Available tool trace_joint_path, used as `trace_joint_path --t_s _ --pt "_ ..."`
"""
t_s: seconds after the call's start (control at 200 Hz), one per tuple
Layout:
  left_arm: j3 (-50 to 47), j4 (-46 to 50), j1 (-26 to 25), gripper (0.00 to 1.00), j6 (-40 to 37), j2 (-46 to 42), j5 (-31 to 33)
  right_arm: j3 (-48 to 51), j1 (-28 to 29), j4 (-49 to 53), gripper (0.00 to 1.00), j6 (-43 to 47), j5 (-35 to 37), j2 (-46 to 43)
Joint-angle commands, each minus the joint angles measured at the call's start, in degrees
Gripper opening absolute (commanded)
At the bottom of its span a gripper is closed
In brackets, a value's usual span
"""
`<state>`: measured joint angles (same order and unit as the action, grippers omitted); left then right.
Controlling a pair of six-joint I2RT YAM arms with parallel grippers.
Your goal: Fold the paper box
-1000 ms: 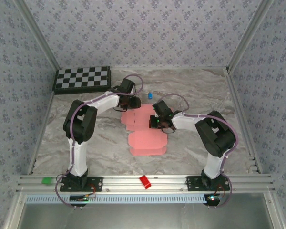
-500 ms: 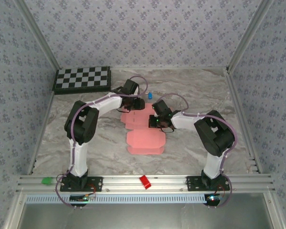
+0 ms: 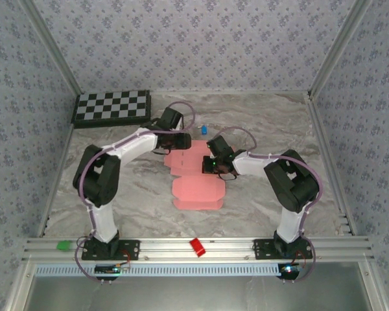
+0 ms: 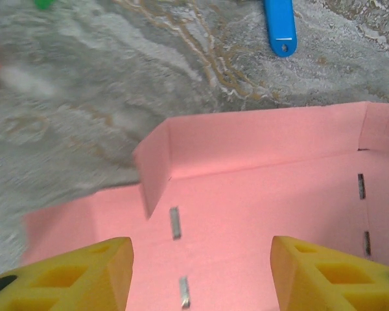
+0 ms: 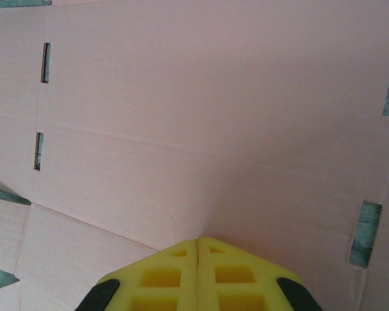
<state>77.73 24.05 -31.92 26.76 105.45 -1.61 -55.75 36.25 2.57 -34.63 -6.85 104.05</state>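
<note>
I am pressing my clenched right gripper (image 5: 199, 242) onto the box (image 5: 201, 116), apparently pinning it, while my left gripper (image 4: 201, 258) is hovering released and empty before the raised flap (image 4: 157, 170).

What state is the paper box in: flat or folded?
Partly folded: paper box has its far wall and a corner flap standing upright; the near panels lie flat.

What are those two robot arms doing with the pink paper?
They are folding a paper box. The right gripper, shut, rests its tip on the box's middle, probably pinning it down. The left gripper hovers open over the far end, where flaps already stand up. The near part lies flat.
</note>
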Motion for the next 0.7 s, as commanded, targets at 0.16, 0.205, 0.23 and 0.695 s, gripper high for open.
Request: trace_joint_path --t_s 0.16,0.205,0.23,0.695 --pt "-10.5 4.1 -0.3 0.6 5.1 -9.7 3.2 1.9 0.7 4.1 0.06 -1.0 2.0 2.0" --pt "-12.0 4.1 -0.4 0.6 6.1 -10.0 2.2 1.9 0.6 4.0 0.06 -1.0 2.0 2.1" --pt "-12.7 3.9 -0.5 0.6 6.6 -10.2 1.7 2.0 0.7 3.9 0.06 -1.0 2.0 2.1" --pt "-16.9 2.6 -3.0 0.6 11.4 -6.8 -2.1 2.1 0.8 3.7 0.06 -1.0 1.9 2.8"
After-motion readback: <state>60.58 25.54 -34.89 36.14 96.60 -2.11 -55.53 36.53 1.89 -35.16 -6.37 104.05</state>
